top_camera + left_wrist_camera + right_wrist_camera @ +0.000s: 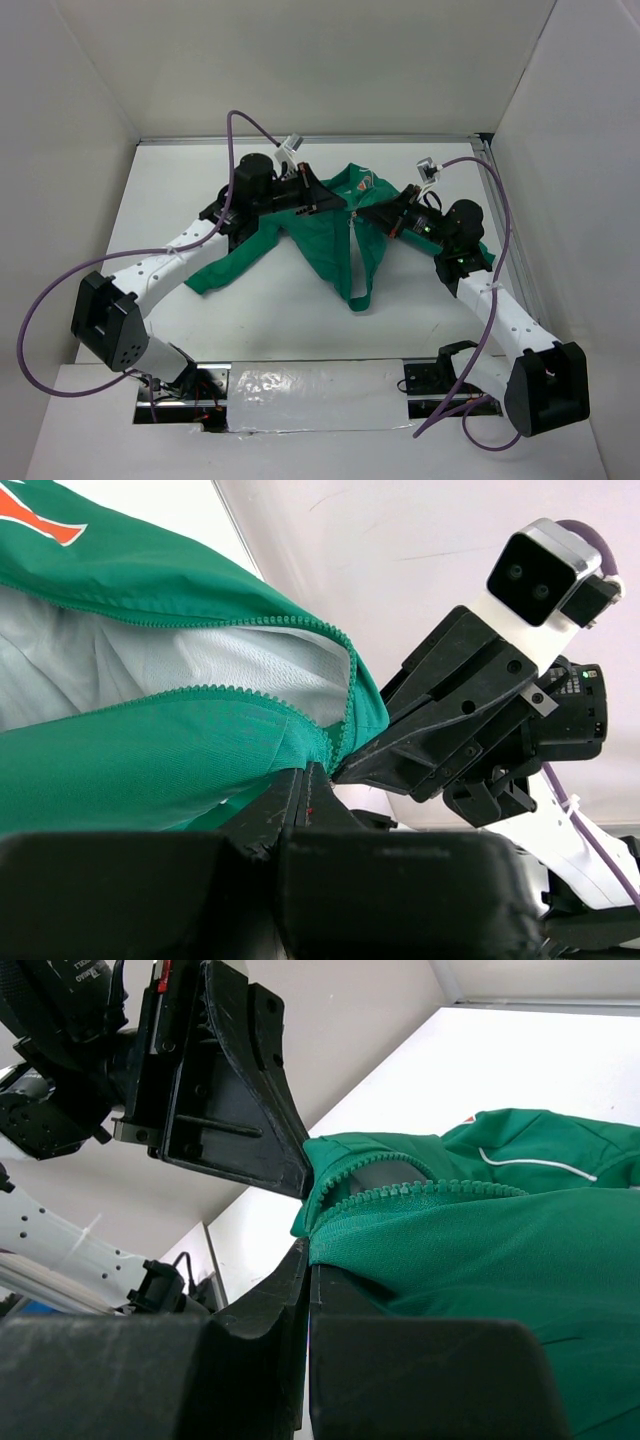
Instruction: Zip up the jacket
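Note:
The green jacket (330, 250) is held up off the white table, its body hanging to a point and one sleeve trailing to the left. My left gripper (338, 203) is shut on one zipper edge of the jacket (150, 760). My right gripper (366, 213) is shut on the other edge (480, 1250), very close to the left one. In the left wrist view the front gapes open, showing the white lining (180, 665), green zipper teeth (200, 691) and an orange patch (40, 522). The slider is not visible.
White walls enclose the table (200, 180) at the back and on both sides. Purple cables (235, 140) loop over both arms. A shiny strip (310, 395) lies at the near edge between the arm bases.

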Available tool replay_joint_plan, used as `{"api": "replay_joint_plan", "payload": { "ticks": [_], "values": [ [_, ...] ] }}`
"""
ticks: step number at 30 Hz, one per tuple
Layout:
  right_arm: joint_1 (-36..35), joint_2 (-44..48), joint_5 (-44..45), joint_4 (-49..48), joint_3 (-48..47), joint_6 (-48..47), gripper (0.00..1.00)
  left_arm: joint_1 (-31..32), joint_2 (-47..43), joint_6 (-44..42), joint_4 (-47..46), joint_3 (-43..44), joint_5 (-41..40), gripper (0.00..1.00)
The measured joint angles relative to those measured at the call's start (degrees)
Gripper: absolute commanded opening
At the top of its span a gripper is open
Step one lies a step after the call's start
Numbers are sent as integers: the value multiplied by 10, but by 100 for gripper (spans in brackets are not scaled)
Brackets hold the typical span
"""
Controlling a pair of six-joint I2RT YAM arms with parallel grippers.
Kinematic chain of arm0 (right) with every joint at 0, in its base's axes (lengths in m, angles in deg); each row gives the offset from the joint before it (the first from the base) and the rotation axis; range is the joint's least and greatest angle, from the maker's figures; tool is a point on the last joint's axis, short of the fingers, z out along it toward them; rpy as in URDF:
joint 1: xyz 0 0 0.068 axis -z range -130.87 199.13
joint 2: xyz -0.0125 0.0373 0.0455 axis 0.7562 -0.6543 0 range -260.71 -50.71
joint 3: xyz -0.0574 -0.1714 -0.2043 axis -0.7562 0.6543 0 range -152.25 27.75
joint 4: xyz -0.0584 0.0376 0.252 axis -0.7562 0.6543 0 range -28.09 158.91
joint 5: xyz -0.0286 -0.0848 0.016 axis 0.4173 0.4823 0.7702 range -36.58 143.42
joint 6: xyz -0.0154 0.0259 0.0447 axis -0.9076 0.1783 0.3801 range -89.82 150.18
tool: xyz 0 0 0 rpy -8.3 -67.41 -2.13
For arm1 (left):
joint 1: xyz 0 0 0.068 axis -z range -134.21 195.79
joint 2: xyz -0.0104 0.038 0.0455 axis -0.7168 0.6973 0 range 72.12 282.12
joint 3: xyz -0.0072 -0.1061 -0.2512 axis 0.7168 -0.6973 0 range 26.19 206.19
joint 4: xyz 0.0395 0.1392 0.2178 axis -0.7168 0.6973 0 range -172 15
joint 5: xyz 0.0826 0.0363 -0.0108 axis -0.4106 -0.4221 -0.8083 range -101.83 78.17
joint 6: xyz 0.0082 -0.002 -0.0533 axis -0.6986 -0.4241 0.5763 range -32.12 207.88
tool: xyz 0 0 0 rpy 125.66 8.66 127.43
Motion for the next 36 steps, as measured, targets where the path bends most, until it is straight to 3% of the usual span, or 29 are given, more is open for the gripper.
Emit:
{"api": "replay_joint_plan", "payload": {
  "ticks": [11, 24, 36],
  "values": [
    [0, 0, -1, 7, -5, 0, 0, 24, 1, -15, 4, 0, -53, 0],
    [0, 2, 3, 76, -14, -35, 0, 26, -6, -17, 2, -5, -64, 0],
    [0, 4, 2, 76, -23, -31, 0, 27, -10, -31, 0, -10, -74, 0]
  ]
}}
